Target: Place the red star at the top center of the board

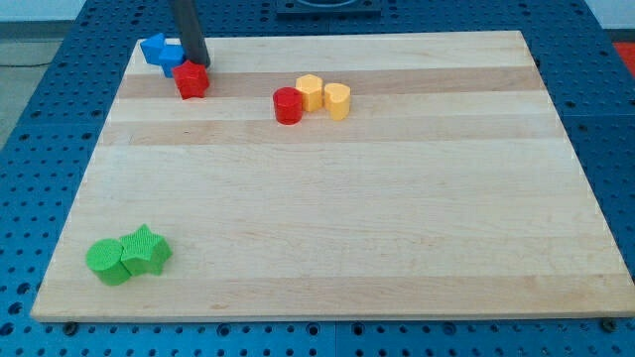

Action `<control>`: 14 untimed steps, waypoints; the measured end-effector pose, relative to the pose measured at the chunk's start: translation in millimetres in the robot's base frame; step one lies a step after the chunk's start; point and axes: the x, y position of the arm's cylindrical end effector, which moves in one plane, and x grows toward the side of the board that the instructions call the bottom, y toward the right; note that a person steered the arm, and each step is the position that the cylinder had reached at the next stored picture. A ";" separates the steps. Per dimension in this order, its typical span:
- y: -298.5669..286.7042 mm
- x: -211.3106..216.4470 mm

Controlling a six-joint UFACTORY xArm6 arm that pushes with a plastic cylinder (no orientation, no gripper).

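1. Now the red star (191, 79) lies near the top left corner of the board (327, 248), well apart from the top center.
2. The rod's tip (198, 63) touches the star's upper edge, at the right end; it must first go round to the star's left side to push the star toward the view's right.
3. No claw exists on this arm, so nothing is grasped.
4. A red cylinder (288, 105) and two yellow blocks (324, 96) sit near the top center, so they may block the way.
5. Two green blocks (127, 256) rest at the bottom left.
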 end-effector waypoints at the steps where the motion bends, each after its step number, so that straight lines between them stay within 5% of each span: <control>1: -4.8 0.2; 5: -49.5 62.3; 10: 19.1 150.6; 14: 97.8 35.5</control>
